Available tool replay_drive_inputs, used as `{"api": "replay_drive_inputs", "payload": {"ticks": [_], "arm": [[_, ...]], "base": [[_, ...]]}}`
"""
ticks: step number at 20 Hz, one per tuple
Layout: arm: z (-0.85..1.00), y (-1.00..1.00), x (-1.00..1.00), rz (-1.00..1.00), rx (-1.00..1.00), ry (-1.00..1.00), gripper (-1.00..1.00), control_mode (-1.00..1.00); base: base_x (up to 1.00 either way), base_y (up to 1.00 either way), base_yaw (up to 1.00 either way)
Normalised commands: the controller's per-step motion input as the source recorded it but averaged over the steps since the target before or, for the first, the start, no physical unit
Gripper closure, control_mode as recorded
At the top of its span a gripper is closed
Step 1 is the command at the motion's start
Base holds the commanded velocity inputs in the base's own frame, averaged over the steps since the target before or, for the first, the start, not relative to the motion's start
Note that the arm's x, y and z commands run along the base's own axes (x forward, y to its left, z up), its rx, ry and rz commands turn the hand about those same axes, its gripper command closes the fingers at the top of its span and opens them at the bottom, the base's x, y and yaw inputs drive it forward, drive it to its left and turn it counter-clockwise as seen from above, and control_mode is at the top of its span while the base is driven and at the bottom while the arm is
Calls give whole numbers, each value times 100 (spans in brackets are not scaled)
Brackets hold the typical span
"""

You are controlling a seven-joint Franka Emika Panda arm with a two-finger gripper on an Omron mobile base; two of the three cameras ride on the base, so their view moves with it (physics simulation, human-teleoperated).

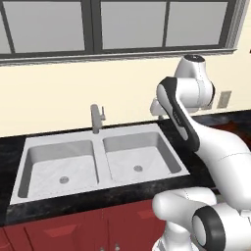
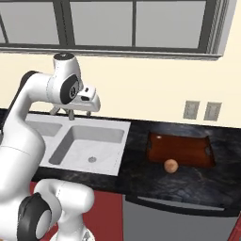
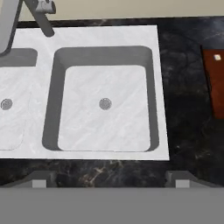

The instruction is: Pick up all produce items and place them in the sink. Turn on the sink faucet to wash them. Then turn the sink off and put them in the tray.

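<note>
Produce (image 2: 171, 165) is seen on the counter just at the tray's (image 2: 181, 149) front edge, not inside. Gripper (image 3: 109, 181) is held wide open, empty, above the sink (image 3: 162, 87). Both basins are bare; placement in the tray remains.

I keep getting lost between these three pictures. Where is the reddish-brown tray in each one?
Left base view: I can't pick it out; the arm covers that side.
Right base view: the tray lies right of centre on the dark counter, right of the sink.
Hand view: a sliver at the right edge.
Shared landmark: the sink.
</note>
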Motion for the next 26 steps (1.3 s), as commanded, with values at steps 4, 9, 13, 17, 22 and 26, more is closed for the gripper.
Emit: {"api": "replay_drive_inputs", "payload": {"ticks": [4,9,13,17,22,26], "arm": [[0,0,0,0,0,0,-100,100],[0,0,0,0,0,0,-100,100],[0,0,0,0,0,0,-100,100],[0,0,0,0,0,0,-100,100],[0,0,0,0,0,0,-100,100],[0,0,0,0,0,0,-100,100]], "base": [[9,-60,0],[22,-35,0],[34,-8,0],[44,-2,0],[63,0,2],[47,-2,5]]}}
